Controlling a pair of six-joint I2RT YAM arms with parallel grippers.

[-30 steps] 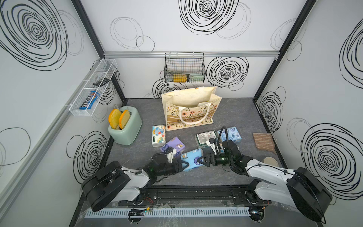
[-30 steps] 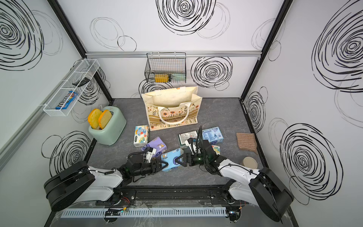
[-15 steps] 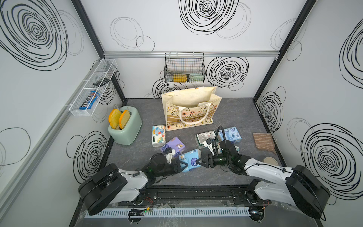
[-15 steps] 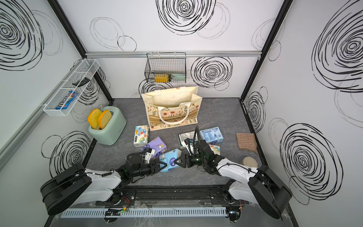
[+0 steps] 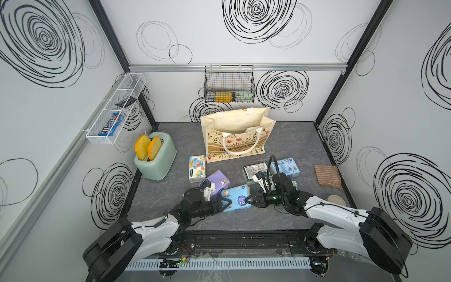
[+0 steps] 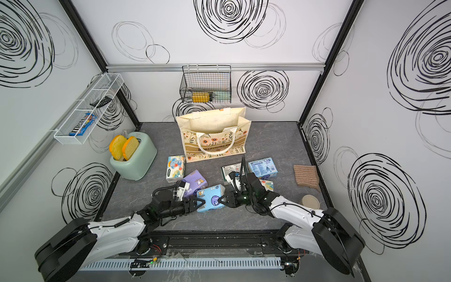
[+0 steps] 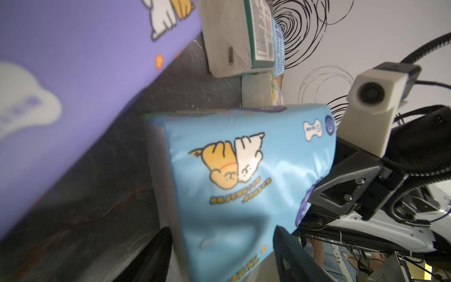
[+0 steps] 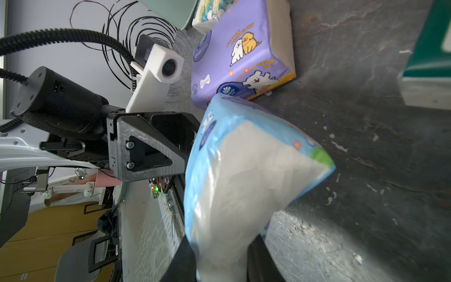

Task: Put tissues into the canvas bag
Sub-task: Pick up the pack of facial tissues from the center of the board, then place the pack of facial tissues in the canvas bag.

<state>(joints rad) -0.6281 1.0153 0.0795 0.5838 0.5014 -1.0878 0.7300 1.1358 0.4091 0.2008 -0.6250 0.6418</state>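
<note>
A light blue tissue pack [image 5: 235, 200] [image 6: 211, 198] sits low at the front middle, held at its right end. My left gripper [image 5: 223, 203] [image 7: 222, 227] is part open around its left end. My right gripper [image 5: 247, 199] [image 8: 222, 240] is shut on the right end, pinching it narrow. Whether the pack touches the floor is unclear. The canvas bag [image 5: 236, 136] [image 6: 212, 136] stands open behind. Around lie a purple pack [image 5: 218, 182], an elephant-print pack [image 5: 197, 168], a green-white pack [image 5: 255, 171] and another light blue pack [image 5: 286, 167].
A mint toaster [image 5: 156, 158] with toast stands at the left. On the right lie a brown striped cloth [image 5: 327, 174] and a round lid [image 5: 336, 200]. A black wire basket [image 5: 229, 85] hangs on the back wall and a white wire shelf [image 5: 114, 112] on the left wall.
My right gripper has come in from the right and shut on the light blue pack's right end. The left gripper is still part open around the other end, and the pack has barely moved.
</note>
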